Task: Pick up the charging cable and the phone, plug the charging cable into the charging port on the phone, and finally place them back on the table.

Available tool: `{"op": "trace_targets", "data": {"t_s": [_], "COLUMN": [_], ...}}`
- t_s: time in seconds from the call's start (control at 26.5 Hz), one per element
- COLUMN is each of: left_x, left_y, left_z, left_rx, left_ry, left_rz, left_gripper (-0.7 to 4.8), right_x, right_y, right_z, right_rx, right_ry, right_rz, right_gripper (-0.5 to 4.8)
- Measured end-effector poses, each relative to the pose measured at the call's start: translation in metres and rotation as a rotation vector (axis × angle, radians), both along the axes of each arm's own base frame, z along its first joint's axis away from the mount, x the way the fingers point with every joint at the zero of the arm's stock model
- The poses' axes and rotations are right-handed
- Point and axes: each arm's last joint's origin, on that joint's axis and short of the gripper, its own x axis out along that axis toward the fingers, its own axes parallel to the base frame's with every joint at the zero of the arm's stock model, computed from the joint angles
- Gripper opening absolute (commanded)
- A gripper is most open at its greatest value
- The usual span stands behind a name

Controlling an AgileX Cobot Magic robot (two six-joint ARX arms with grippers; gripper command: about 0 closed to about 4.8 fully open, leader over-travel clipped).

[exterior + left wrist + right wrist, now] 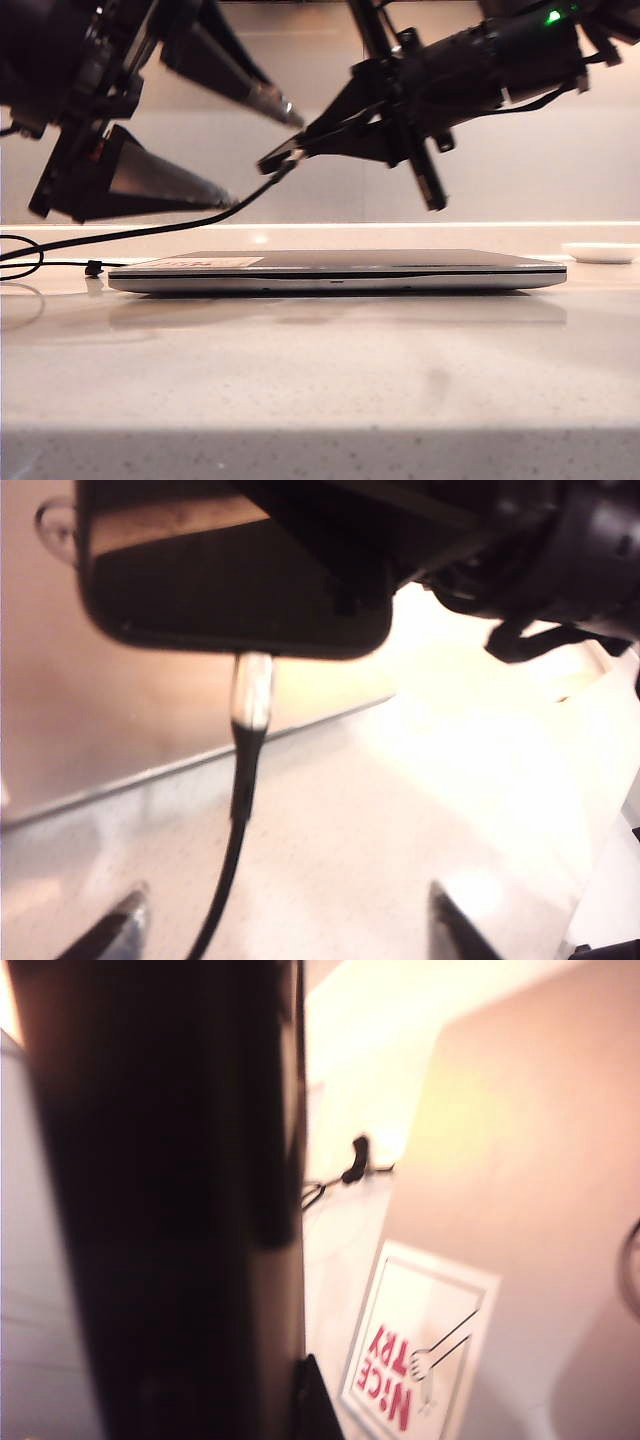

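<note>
Exterior: glossy speckled table (320, 390), flat silver laptop (338, 270); above, left gripper (262, 150) spread.

Left wrist: charging cable (248, 742), silvery plug seated in the black phone (235, 590).

Right wrist: right gripper (300, 1390) clenched on the phone.

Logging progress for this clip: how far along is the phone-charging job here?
Done: the charging cable sits plugged into the phone, as the left wrist view shows. In hand: the right gripper is shut on the phone above the laptop, while the left gripper stands open with the cord running between its fingers. Left: setting phone and cable down on the table.
</note>
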Motion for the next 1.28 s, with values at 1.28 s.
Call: {"op": "trace_targets", "data": {"t_s": [1.28], "left_x": [0.007], "left_y": [-0.006], "left_z": [0.036], "left_rx": [0.062], "left_ry": [-0.219], "left_rz": [-0.054], "left_gripper": [3.18], "right_x": [0.002], "right_y": [-0.198], "right_z": [0.019], "right_rx": [-0.323], "right_ry": [0.277], "right_rz": [-0.364], "right_gripper": [-0.06]}}
